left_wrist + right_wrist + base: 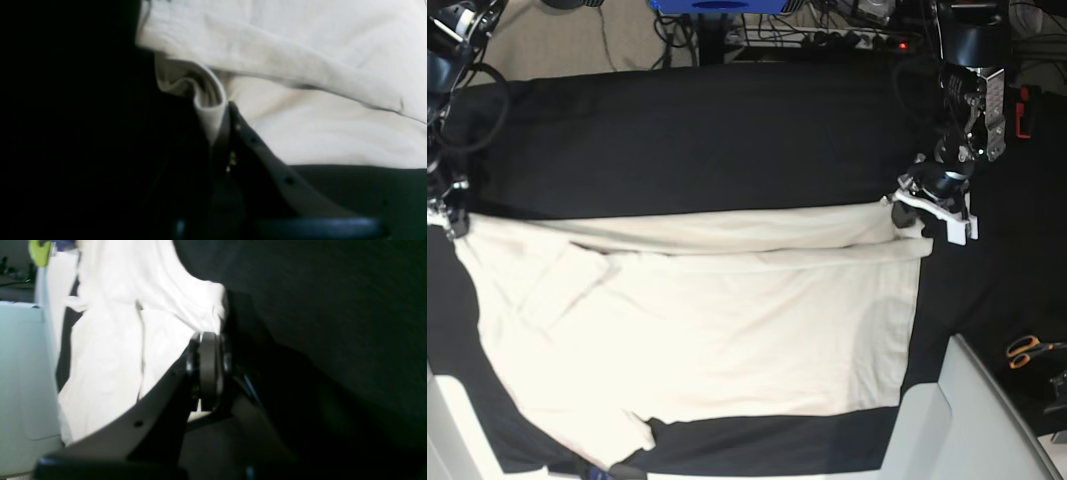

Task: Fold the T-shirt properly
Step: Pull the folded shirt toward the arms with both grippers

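Left tool (224, 115) pinching T-shirt (717, 320) corner, jaws pressed together on fabric roll. Right tool (207, 340) likewise clamping cloth edge at opposite end. In base view, tools sitting at 9 and 3 o'clock, far edge of shirt stretching taut between them, doubling over body. Rest of shirt lying flat on black worktop (687, 140), sleeve trailing toward 7 o'clock. Scissors (1029, 349) lying off at 4 o'clock.

Risks: thin pinch slipping under tension, dropping one corner; uneven travel skewing fold line; trailing sleeve bunching beneath fold.
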Controlling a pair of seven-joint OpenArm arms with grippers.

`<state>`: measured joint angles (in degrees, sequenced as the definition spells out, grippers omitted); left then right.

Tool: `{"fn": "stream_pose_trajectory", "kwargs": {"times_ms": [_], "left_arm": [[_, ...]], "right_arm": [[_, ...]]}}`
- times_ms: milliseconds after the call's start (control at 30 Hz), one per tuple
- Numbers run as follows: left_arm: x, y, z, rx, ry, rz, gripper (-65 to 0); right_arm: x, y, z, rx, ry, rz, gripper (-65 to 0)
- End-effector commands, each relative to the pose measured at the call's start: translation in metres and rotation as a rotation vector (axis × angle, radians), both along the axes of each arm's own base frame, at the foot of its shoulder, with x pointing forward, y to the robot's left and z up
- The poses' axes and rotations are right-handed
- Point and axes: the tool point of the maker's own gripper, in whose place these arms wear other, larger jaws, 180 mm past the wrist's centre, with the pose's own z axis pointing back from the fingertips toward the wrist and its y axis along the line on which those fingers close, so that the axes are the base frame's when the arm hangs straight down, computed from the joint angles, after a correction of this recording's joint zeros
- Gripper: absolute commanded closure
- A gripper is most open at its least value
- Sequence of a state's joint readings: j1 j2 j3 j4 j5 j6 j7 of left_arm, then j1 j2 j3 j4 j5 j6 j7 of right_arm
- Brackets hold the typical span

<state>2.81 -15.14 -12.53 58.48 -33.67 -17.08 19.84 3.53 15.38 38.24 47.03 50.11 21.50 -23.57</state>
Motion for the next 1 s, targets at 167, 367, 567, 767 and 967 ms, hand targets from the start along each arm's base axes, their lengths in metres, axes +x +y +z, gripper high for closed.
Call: {"fn": "stream_pose_trajectory", "kwargs": {"times_ms": [167, 367, 567, 767, 967], "left_arm": [[-0.012, 0.011, 0.009, 0.061, 0.076, -0.071, 0.0], [-0.016, 0.009, 0.021, 0.092, 0.083, -0.129, 0.0], [-0.027, 0.003, 0.012, 0.124, 0.129, -0.206, 0.0], [-0.041, 0.01, 0.016, 0.154, 0.137, -0.226, 0.0], [-0.061, 0.007, 0.015, 0.16, 0.157, -0.25, 0.0]], "right_arm": [[0.001, -0.022, 0.028, -0.084, -0.061, -0.007, -0.2], [-0.019, -0.024, 0.03, -0.111, -0.002, 0.0, -0.2], [-0.044, -0.016, 0.036, -0.117, -0.001, -0.01, -0.2], [-0.076, -0.017, 0.031, -0.063, 0.059, -0.033, -0.2], [-0.093, -0.02, 0.037, -0.104, 0.078, -0.019, -0.2]]}}
